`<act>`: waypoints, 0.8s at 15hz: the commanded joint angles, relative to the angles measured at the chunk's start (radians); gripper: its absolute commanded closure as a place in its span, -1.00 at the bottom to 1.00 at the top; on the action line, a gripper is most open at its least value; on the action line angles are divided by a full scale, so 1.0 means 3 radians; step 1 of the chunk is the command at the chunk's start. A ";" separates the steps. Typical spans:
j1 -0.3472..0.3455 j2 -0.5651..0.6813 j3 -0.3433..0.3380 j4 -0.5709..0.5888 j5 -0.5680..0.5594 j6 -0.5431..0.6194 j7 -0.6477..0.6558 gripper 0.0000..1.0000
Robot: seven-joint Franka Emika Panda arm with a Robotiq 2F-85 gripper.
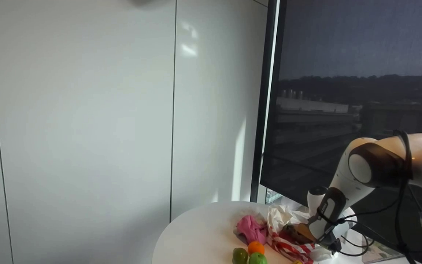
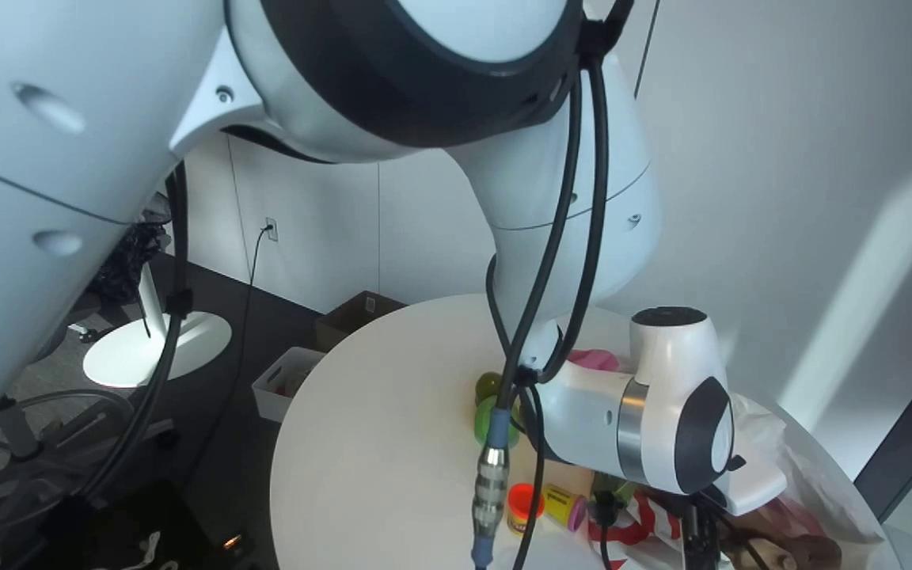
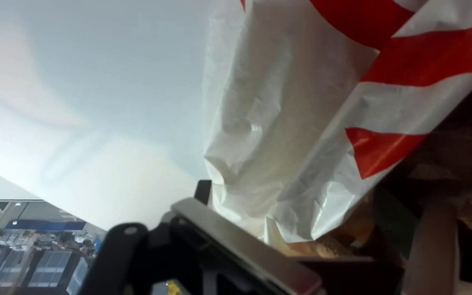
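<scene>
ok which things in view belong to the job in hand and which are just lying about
Likely the job:
bag
end effector, open, right at it

Likely just lying about:
orange
pink cloth
green fruits
tubs
bin on the floor

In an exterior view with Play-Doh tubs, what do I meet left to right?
Round white pedestal base, white bin, brown box, red-orange-lidded Play-Doh tub, purple-lidded Play-Doh tub, red-striped bag.

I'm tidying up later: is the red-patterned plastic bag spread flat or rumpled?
Rumpled: in the wrist view, creases run through the red-patterned plastic bag, and its edge is puckered.
</scene>
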 commanded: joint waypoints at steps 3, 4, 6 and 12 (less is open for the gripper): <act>0.0061 0.0218 -0.0026 0.0132 0.0445 0.0213 -0.0413 -1.00; 0.0065 0.0222 -0.0020 0.0126 0.0503 0.0211 -0.0483 -1.00; 0.0089 0.0214 -0.0030 0.0121 0.0602 0.0196 -0.0613 -0.48; 0.0152 0.0170 -0.0076 0.0062 0.0800 0.0213 -0.0886 0.47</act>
